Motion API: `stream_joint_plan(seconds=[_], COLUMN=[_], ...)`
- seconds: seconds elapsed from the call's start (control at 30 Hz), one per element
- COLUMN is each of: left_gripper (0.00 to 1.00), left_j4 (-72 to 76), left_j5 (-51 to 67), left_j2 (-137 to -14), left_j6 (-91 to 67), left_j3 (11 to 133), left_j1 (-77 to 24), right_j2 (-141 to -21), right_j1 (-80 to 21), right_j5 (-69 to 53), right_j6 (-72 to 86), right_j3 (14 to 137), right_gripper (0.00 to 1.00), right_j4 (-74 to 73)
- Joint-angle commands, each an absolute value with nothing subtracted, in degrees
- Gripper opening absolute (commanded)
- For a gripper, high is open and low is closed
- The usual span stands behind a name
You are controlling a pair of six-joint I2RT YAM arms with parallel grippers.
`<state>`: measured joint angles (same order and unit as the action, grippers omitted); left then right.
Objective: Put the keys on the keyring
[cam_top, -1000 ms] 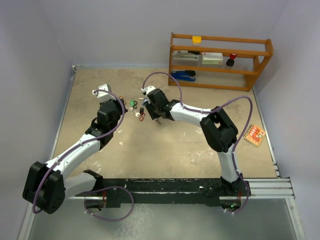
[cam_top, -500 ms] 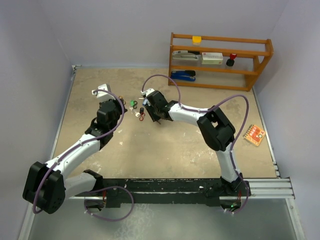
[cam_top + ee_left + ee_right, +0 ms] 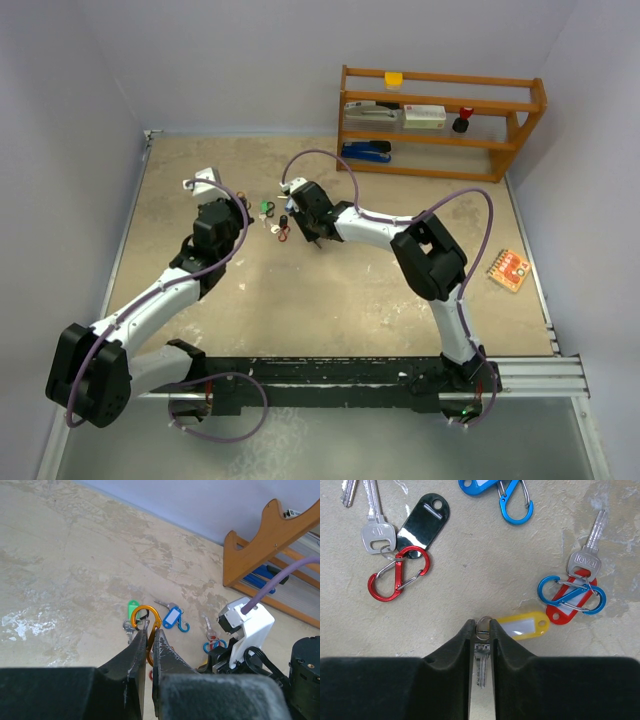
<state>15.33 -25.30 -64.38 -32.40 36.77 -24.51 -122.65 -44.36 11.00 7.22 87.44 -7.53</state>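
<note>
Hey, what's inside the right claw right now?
A silver key, pinched between the right claw's fingers, its ring poking out at the tips. A yellow tag lies beside it; whether the ring joins that tag is covered by a finger.

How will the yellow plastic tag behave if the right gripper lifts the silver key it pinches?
The yellow plastic tag seems joined to the silver key by a small ring, so it will probably dangle and swing. It looks thin and light, so should hardly tug the right gripper.
</note>
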Motion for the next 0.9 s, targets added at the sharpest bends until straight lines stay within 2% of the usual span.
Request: stream_joint_plan(seconds=[0.0, 0.23, 0.4, 0.87], left_gripper=[0.00, 0.00, 0.00, 0.00], left_j4=[17.6, 17.7, 18.5, 26.7], left_j5=[-24.7, -24.4, -22.8, -11.9], left_j2=[-64.2, -64.2, -65.0, -67.4], left_j6=[-33.0, -33.1, -33.0, -33.2], left_j3=[38.0, 38.1, 38.0, 36.2], left_j1=[-23.9, -23.8, -23.8, -23.7], right_j2=[-122.3, -120.5, -115.8, -101.5], right_j1=[-44.8, -44.9, -44.9, -44.6], right_j5=[12.3, 14.0, 14.6, 1.3], right_j6=[6.7, 6.7, 7.4, 8.3], right_j3=[89.8, 88.7, 85.4, 78.4], right_gripper=[0.17, 0.02, 0.01, 0.01], right_j4=[-8.2, -7.0, -3.9, 0.7])
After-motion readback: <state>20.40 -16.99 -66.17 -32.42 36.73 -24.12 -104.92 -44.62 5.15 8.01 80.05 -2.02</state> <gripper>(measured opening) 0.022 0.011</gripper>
